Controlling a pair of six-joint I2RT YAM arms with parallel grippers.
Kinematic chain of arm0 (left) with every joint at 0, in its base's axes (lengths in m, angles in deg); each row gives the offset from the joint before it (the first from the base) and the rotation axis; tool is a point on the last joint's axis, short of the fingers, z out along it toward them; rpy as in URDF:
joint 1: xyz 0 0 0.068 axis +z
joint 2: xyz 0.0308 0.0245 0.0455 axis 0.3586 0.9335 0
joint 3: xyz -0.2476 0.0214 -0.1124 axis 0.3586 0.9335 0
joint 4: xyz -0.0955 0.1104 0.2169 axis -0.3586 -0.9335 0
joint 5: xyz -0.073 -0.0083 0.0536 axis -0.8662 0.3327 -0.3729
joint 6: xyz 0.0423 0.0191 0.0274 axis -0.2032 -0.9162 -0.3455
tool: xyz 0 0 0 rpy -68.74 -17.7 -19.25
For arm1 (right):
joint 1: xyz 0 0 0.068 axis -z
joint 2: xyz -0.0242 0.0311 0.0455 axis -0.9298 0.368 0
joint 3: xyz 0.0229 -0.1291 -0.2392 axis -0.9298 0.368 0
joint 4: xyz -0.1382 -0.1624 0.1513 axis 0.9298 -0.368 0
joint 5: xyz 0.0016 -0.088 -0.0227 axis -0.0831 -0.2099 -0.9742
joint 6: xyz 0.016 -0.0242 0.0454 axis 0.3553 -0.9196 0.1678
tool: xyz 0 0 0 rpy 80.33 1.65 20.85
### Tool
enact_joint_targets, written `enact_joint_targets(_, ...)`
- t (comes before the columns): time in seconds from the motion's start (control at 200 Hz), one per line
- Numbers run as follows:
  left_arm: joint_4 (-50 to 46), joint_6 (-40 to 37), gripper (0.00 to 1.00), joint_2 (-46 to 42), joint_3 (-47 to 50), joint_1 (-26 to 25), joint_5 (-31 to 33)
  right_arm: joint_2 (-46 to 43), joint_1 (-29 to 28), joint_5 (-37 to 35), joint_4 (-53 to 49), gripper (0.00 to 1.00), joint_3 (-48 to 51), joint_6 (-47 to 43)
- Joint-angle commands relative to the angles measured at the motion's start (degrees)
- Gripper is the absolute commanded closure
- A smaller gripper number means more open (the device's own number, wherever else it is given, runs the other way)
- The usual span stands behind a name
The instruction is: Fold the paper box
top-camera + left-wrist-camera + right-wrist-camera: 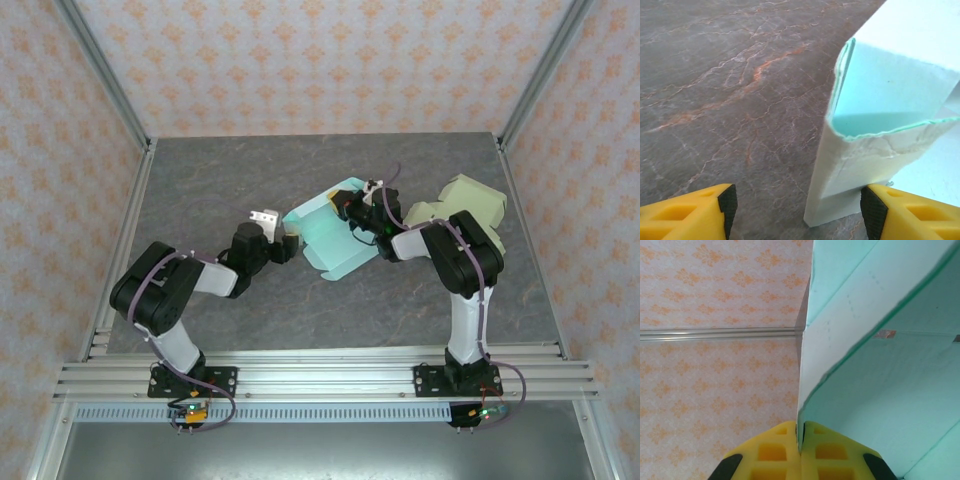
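A grey marbled table (250, 180) carries a teal paper box (330, 240) between the left pincer (288, 246) and the right pincer (352, 210); a cream box (472, 203) sits off to the right pincer's right.

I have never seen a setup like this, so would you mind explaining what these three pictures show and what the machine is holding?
The machine is a left arm and a right arm, bolted at the near edge of a table. The wide picture comes from a camera above and behind them. The other two come from a camera on each wrist, so the yellow fingers there are that arm's own. On the table lie a partly folded teal box and, to its right, a cream box. The right gripper is shut on an edge of the teal box. The left gripper is open, with a raised part of that box between its fingers.
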Motion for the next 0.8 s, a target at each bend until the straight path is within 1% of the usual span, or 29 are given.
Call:
enact_joint_targets(0.0, 4.6, -2.1, 0.33, 0.5, -3.0, -0.9, 1.0, -0.9, -0.8, 0.9, 1.3, 0.97, 1.1, -1.3)
enact_joint_targets(0.06, 5.2, -1.6, 0.36, 1.2, -3.7, -1.4, 1.4, -1.0, -0.8, 0.9, 1.2, 0.97, 1.1, -1.5)
enact_joint_targets(0.1, 5.1, -1.2, 0.38, 1.9, -4.6, -1.7, 0.1, -0.9, -0.9, 0.6, 1.2, 0.97, 1.3, -1.4)
enact_joint_targets(0.125, 5.2, -1.3, 0.41, 2.3, -5.0, -1.9, -0.7, -1.0, -0.9, 0.3, 1.3, 0.97, 1.5, -1.3)
enact_joint_targets(0.15, 5.3, -1.1, 0.42, 2.5, -5.3, -2.3, -1.4, -1.0, -0.9, -0.1, 1.4, 0.97, 1.7, -1.1)
enact_joint_targets(0.235, 5.0, -1.1, 0.41, 2.4, -6.0, -4.0, -3.0, -0.8, -1.1, -0.3, 2.1, 0.97, 2.0, -0.2)
enact_joint_targets(0.34, 3.6, -2.8, 0.39, 2.5, -6.1, -6.2, -2.8, -0.8, -1.3, -0.5, 2.4, 0.97, 2.3, -0.6)
enact_joint_targets(0.43, 4.4, -1.5, 0.39, 3.0, -5.7, -6.7, -2.4, -0.8, -1.3, -1.4, 3.1, 0.97, 3.0, -0.1)
enact_joint_targets(0.646, 6.6, 1.1, 0.42, 4.6, -5.0, -7.7, 1.0, -0.5, -1.6, -2.0, 4.2, 0.98, 3.6, 0.4)
enact_joint_targets(0.796, 8.6, 2.6, 0.42, 2.1, -2.1, -7.8, -0.5, -0.5, -1.8, -1.5, 4.6, 0.98, 3.8, 0.1)
